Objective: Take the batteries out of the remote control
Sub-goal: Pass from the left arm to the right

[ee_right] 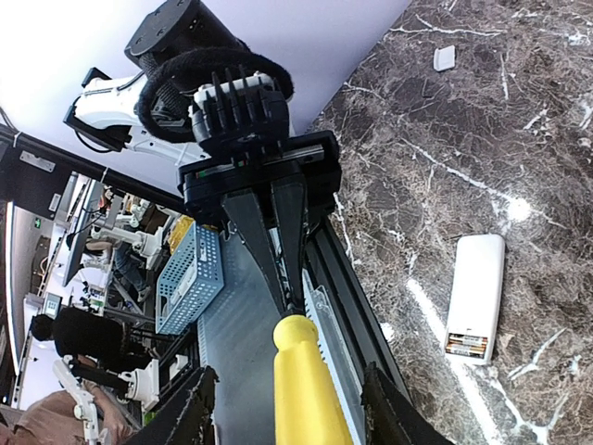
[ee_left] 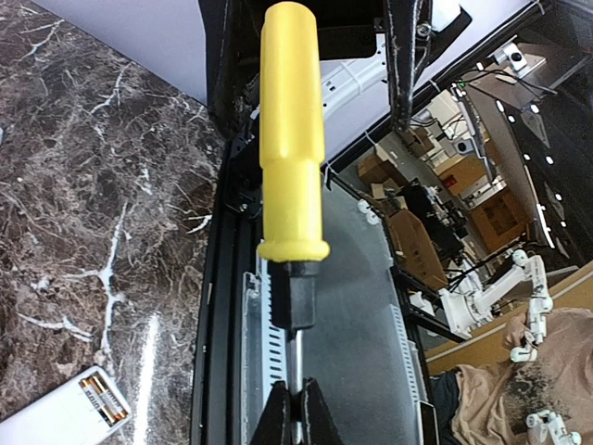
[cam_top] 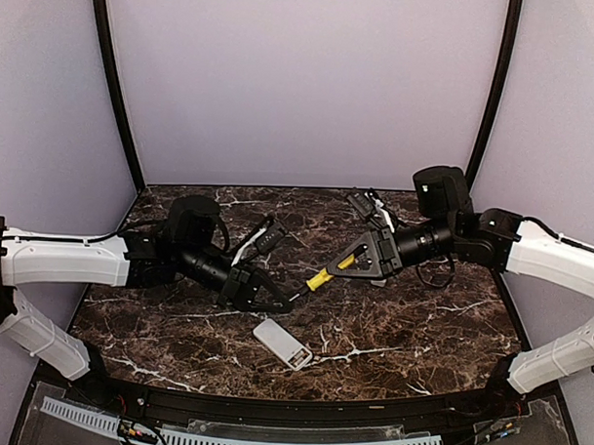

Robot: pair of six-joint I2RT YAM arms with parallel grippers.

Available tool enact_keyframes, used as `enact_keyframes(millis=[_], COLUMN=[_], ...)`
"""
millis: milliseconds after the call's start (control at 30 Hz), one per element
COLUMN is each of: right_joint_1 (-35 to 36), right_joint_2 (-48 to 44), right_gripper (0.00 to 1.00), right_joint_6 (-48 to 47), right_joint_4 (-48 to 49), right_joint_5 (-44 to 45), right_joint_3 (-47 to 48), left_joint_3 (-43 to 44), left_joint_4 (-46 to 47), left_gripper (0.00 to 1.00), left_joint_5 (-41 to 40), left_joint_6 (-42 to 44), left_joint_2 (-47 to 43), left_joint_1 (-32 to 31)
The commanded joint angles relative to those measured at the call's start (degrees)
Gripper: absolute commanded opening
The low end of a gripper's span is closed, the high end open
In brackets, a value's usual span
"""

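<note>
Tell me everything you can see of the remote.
The remote is a slim white bar, plastic by its look, lying flat and back up on the dark marble table, at an angle, toward the near edge between the two arms. At one end the cover is off, and the open bay shows reddish batteries still inside; their number is unclear. Only the table touches it.

White remote point(cam_top: 282, 343) lies flat, reddish batteries point(ee_right: 466, 345) seated in its open compartment.
</note>
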Motion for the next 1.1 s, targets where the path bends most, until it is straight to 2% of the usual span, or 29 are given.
enact_keyframes(millis=[0, 100, 333, 467, 700, 767, 800, 833, 867, 933, 1067], right_joint_1=[0.2, 0.3, 0.4, 0.4, 0.5, 0.4, 0.4, 0.4, 0.4, 0.4, 0.9], right_joint_2=[-0.5, -0.5, 0.3, 0.6, 0.3, 0.0, -0.2, -0.5, -0.7, -0.7, 2.2], right_gripper=[0.52, 0.49, 0.27, 0.24, 0.0, 0.0, 0.0, 0.0, 0.0, 0.0, 0.0], right_joint_6=[-0.4, -0.3, 0.1, -0.2, -0.5, -1.2, -1.9, -2.7, -3.7, -6.1, -8.5], right_joint_4=[4.9, 5.3, 6.9, 6.3, 5.5, 3.4, 1.9, 0.5, -0.9, -4.1, -8.7], right_joint_5=[-3.1, -3.1, -4.1, -4.1, -1.5, 2.6, 5.1, 7.9, 10.2, 14.2, 21.1], right_joint_3=[-1.1, -1.2, -1.3, -1.5, -2.0, -2.0, -2.0, -2.2, -2.5, -3.1, -2.8], left_joint_3=[-1.7, -1.6, -1.6, -2.0, -2.5, -2.6, -2.7, -3.3, -3.9, -6.1, -10.4], left_joint_4=[7.7, 7.7, 7.8, 8.9, 10.3, 9.0, 7.1, 6.0, 4.0, 1.4, -4.8], left_gripper=[0.0, 0.0, 0.0, 0.0, 0.0, 0.16, 0.37, 0.48, 0.62, 0.72, 0.78], left_joint_5=[8.8, 10.0, 10.2, 10.2, 9.6, 7.9, 5.6, 4.2, 0.6, -6.6, -21.6], left_joint_6=[-7.9, -8.3, -8.7, -9.8, -11.2, -11.2, -10.7, -10.4, -10.2, -10.6, -14.5], left_joint_2=[0.9, 1.5, 1.8, 1.9, 2.0, 1.8, 1.3, 0.8, -0.3, -2.6, -6.8], left_joint_1=[1.0, 1.0, 1.1, 1.1, 1.0, 1.2, 1.1, 1.1, 1.3, 1.3, 1.4])
